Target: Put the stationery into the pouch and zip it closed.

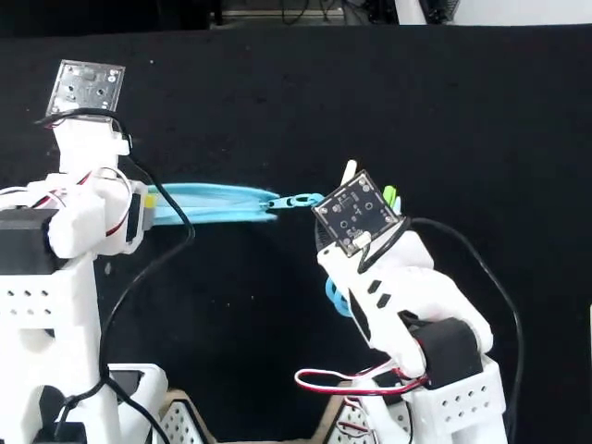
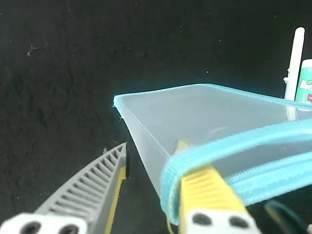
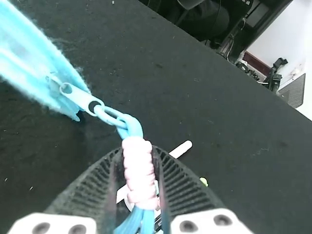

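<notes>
A black cloth-covered table [image 1: 388, 92] carries both arms. Past its far edge, the right wrist view shows dark equipment, cables and a pale wall.

The pale blue pouch [image 1: 217, 203] lies stretched left to right between the arms. Its left end is at the left gripper [image 2: 151, 148] and its zip slider [image 3: 78, 95] is at the right end. The right gripper [image 3: 138, 151] sits just right of the slider, its fingers pressed together on the pink braided zip pull cord [image 3: 139, 175].

A white pen [image 1: 349, 173] and a green stick [image 1: 390, 196] lie on the cloth outside the pouch, just beyond the right gripper.

The left wrist view shows what the high view hides. The left gripper's fingers stand spread, the yellow one [image 2: 204, 192] under the pouch's blue zip edge, the grey one [image 2: 95, 192] outside the translucent wall, apart from it.
</notes>
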